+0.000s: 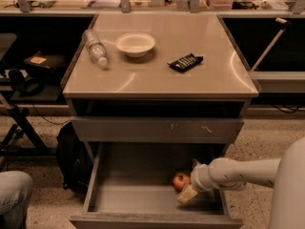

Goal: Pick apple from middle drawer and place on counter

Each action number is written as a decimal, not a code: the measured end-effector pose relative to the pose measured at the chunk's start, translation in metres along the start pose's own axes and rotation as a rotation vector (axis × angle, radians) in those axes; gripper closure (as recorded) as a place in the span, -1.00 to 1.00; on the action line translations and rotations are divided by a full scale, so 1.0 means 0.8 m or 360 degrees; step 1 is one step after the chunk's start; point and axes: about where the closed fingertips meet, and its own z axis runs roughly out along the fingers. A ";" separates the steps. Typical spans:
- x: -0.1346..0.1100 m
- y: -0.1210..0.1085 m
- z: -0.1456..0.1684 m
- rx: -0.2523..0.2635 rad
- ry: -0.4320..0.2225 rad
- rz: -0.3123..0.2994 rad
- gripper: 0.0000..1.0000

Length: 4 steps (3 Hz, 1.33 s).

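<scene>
Gripper reaches the apple inside the open middle drawer (whether it is clamped cannot be told); lifting and placing on the table remain.

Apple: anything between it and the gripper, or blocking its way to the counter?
Nothing visible between gripper and apple in the middle drawer. The drawer front above may overhang the apple, so it likely must come forward before reaching the counter.

White tubular arm, rounded wrist collar, cream pincer inside middle drawer
</scene>
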 end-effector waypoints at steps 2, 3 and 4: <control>0.002 0.003 0.007 -0.0019 -0.0019 0.0026 -1.00; 0.001 0.017 0.039 -0.0102 -0.0064 0.0049 -1.00; 0.001 0.017 0.039 -0.0102 -0.0064 0.0049 -1.00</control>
